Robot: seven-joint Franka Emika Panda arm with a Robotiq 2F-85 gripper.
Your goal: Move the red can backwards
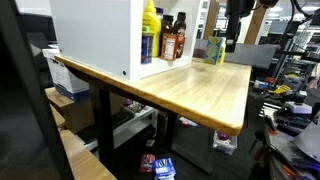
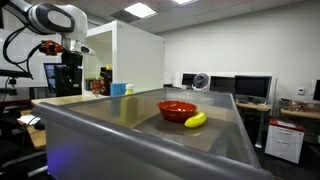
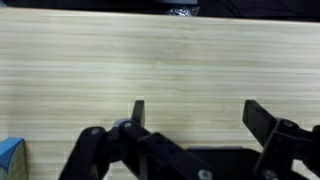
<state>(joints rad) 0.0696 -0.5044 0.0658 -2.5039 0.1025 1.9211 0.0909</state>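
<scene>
Wrist view: tool (image 3: 194, 108) spread, empty, over pale wood-grain tabletop (image 3: 150, 60); exterior view: cyl. red can (image 1: 169, 45) beside dark bottle (image 1: 181, 35).

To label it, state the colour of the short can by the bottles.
The can is red-orange, clearest in an exterior view.

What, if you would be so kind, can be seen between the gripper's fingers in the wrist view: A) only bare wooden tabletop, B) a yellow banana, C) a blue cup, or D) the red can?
A: in the wrist view the gripper stands open with nothing held, and only the bare wooden table shows in the gap.
</scene>
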